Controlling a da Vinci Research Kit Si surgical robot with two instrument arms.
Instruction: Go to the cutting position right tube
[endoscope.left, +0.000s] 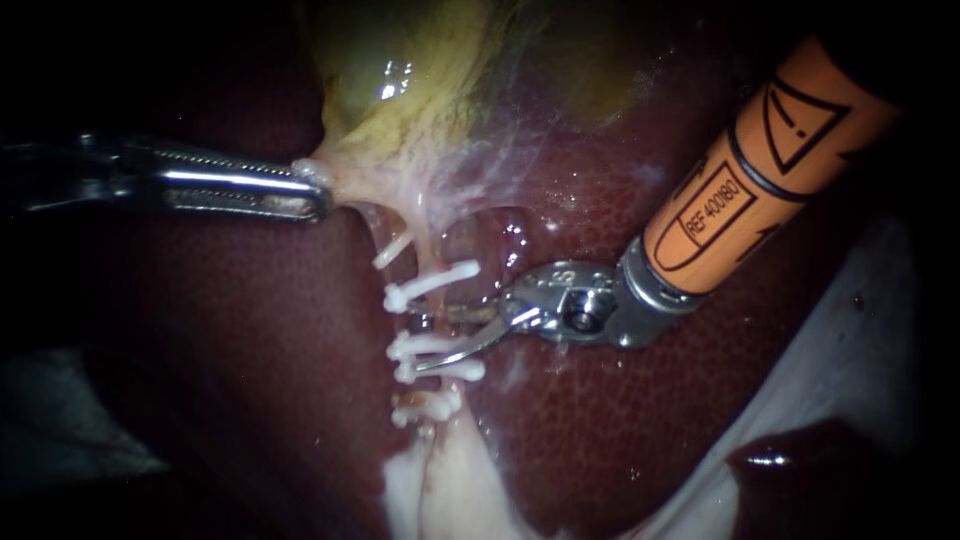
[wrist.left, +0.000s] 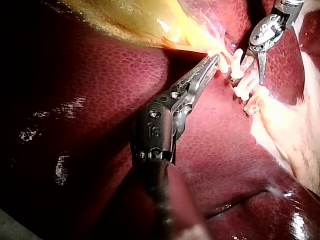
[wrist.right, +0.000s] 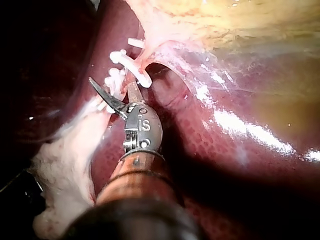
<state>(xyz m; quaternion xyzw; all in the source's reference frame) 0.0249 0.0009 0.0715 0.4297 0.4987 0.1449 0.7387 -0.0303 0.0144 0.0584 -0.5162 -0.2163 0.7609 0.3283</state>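
Right instrument (endoscope.left: 433, 338) gapes around the clipped tube (endoscope.left: 427, 262).

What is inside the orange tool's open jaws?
A white clip on the tube lies between the right instrument's open jaws. The tube under that clip is exposed.

The liver (endoscope.left: 250, 350) is seen wet and glossy, its dark red surface finely stippled. The gallbladder (endoscope.left: 420, 70) is covered by a smooth, shiny yellowish membrane that thins to filmy, translucent strands. The clips (endoscope.left: 430, 285) are formed of what looks like white, matt plastic. The left instrument (endoscope.left: 305, 190) is finished in bright metal, its jaws ridged with fine teeth. The right instrument (endoscope.left: 432, 340) is tipped with polished metal blades, and its shaft is sheathed in smooth orange plastic.
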